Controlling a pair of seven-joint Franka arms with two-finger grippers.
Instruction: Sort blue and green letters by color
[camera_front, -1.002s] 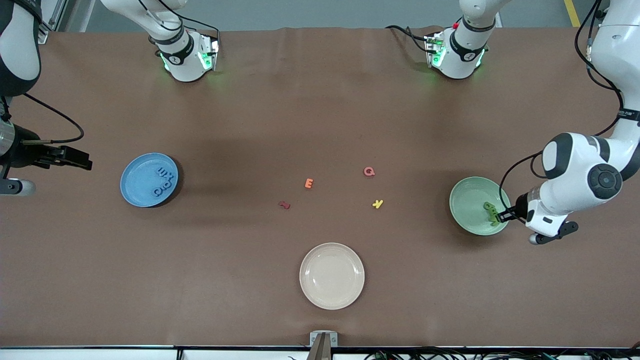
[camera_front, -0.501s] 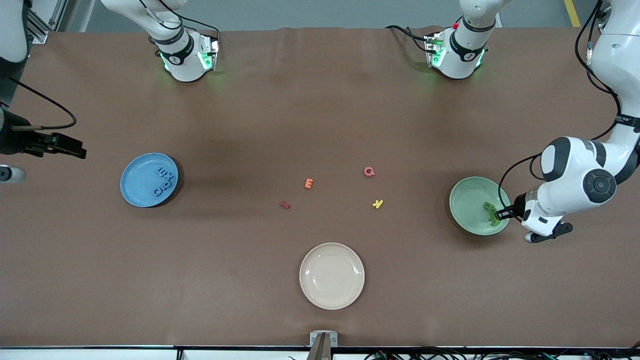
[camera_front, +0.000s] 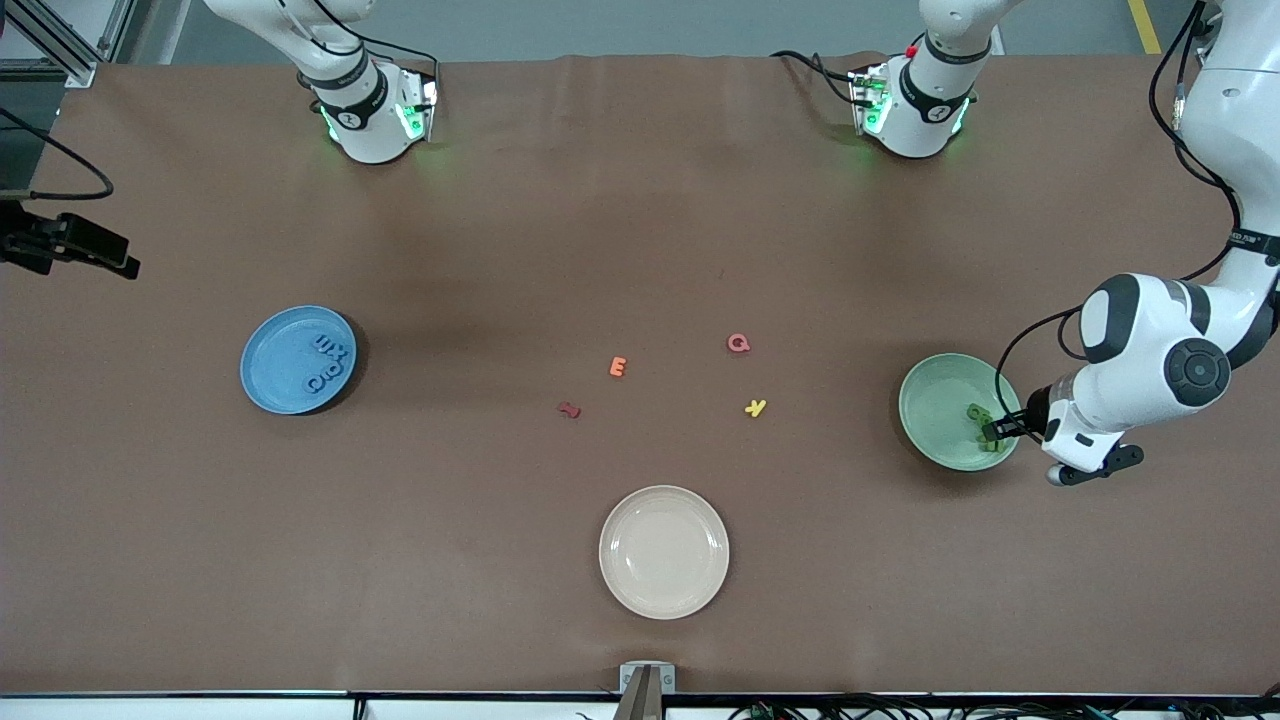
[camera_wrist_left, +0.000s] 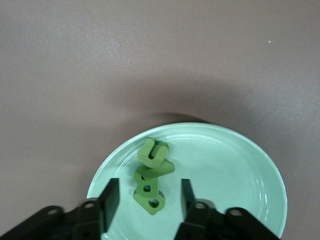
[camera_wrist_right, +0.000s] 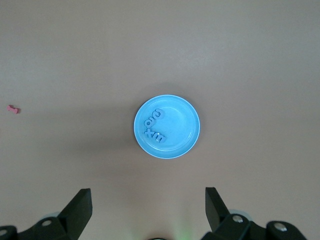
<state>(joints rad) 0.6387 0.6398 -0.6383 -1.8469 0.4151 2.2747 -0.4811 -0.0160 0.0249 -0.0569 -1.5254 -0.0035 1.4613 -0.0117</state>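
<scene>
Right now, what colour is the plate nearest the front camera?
The plate is cream or off-white, with nothing on it; it shows best in the front view.

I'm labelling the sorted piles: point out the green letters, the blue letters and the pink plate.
green letters (camera_wrist_left: 151, 176): left wrist view, middle of the stack
blue letters (camera_wrist_right: 153, 127): right wrist view, middle of the row
pink plate (camera_front: 664, 595): front view, rim nearest the camera

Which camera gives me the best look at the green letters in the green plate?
The left wrist view: the green letters show clearly, piled on the green plate between the open left end effector. The front view shows them as a small clump. The right wrist view misses them.
</scene>
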